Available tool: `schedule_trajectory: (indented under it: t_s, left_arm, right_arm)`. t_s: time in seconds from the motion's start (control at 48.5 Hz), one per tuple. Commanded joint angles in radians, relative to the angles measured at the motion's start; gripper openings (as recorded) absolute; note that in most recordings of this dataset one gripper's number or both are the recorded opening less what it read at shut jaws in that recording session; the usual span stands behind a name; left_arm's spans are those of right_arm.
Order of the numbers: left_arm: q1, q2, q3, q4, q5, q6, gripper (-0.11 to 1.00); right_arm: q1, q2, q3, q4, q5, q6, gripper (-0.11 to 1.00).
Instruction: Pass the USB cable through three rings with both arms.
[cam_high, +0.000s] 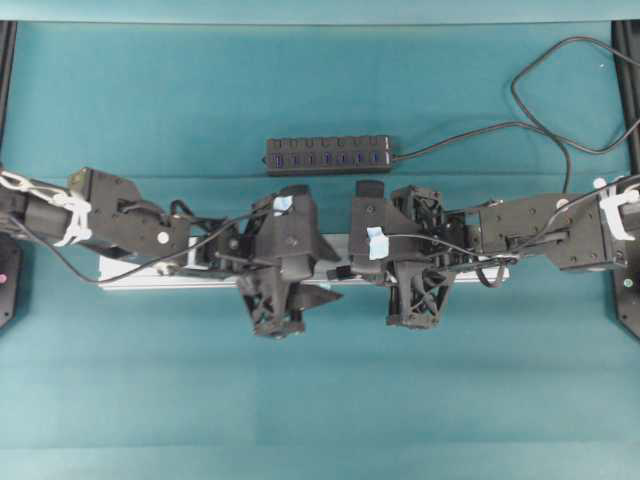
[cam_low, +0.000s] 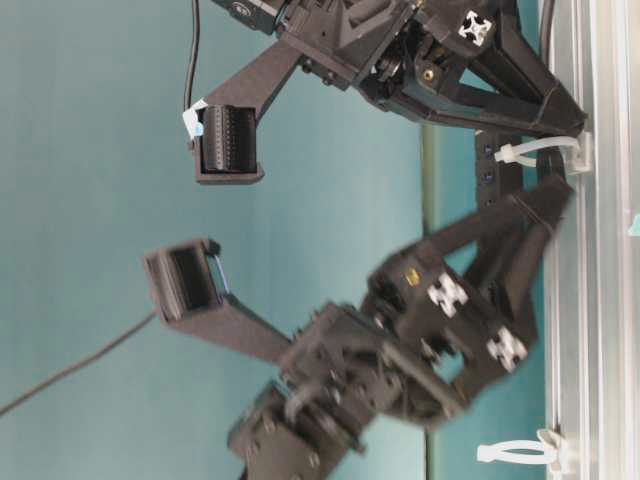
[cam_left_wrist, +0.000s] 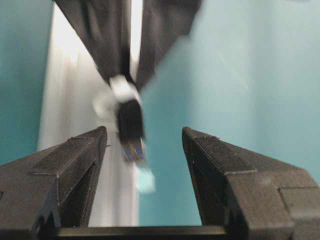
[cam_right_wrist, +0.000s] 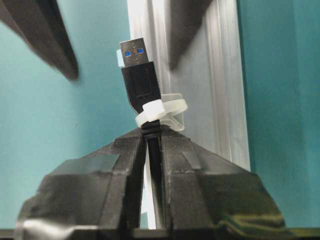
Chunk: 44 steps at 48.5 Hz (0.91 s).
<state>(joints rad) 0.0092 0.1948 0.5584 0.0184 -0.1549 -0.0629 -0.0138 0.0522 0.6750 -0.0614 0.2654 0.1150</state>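
Right wrist-mounted view: the right gripper (cam_right_wrist: 150, 145) is pinching the USB cable (cam_right_wrist: 141, 87) tight, its plug poking through a white ring (cam_right_wrist: 162, 111) on the silver rail (cam_right_wrist: 210, 75). The left gripper (cam_left_wrist: 144, 150) is waiting wide open, empty, ready to grab that plug next, I'd guess.

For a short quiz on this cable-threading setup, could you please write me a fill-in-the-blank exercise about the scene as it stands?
1. The right gripper is ____ on the USB cable, just behind the plug.
2. The plug has already gone through a white ____ on the aluminium rail.
3. The left gripper faces the plug with its jaws ____.
4. The metal tip of the plug shows a ____ insert.

Missing words: shut; ring; open; blue
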Motion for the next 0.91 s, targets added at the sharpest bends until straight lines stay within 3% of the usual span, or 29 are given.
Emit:
schedule_trajectory:
  t_s: [0.0,0.886]
  left_arm:
    - [0.005,0.006,-0.037,0.002,-0.008,0.003,0.67]
    - [0.006,0.066,-0.066,0.002,0.048,-0.011,0.65]
  right_arm:
    - [0.003,-0.009,-0.012,0.003,-0.009,0.005,-0.07]
    - [0.003,-0.008,-0.015,0.003,-0.011,0.005,-0.07]
